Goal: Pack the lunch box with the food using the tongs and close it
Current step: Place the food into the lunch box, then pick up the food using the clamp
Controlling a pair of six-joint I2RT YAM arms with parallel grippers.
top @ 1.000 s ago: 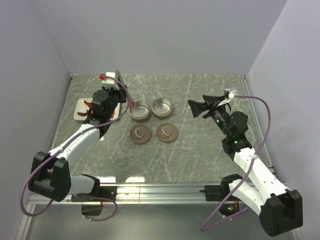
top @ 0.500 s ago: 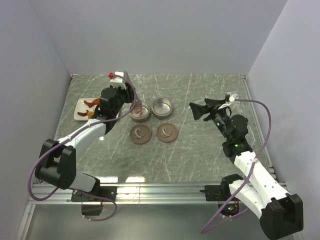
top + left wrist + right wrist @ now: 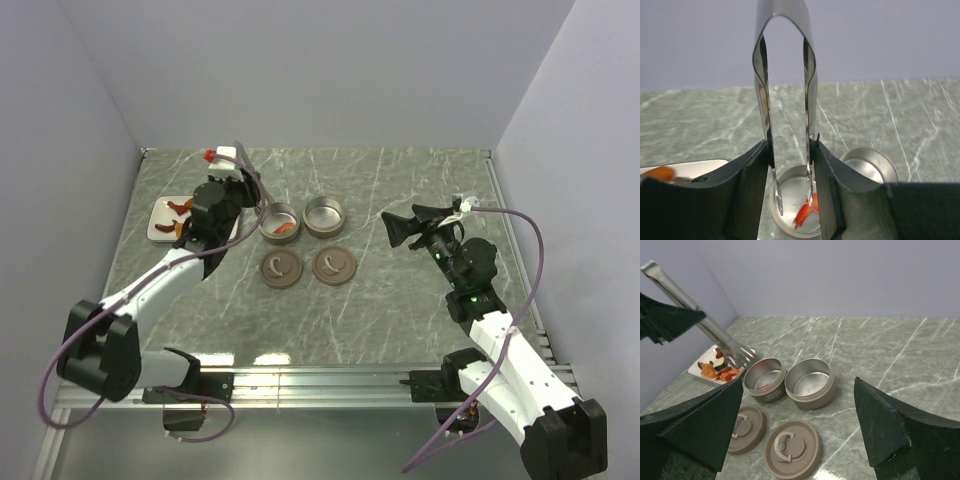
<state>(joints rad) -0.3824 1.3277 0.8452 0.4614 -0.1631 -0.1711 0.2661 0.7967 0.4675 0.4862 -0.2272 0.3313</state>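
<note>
The lunch box is two round metal tins, the left tin and the right tin. Their brown lids lie flat in front of them. My left gripper holds the steel tongs. The tong tips stand apart over the left tin. A red-orange food piece lies on that tin's floor. More food sits on the white plate. My right gripper is open and holds nothing, to the right of the tins.
The right tin has nothing in it. The plate lies near the left wall. Bare marble stretches between the tins and my right arm. Walls enclose the table at the back and on both sides.
My left arm still has the tongs at the left tin. The tong tips spread, and a red piece now lies in that tin. My right arm drifted slightly down.
</note>
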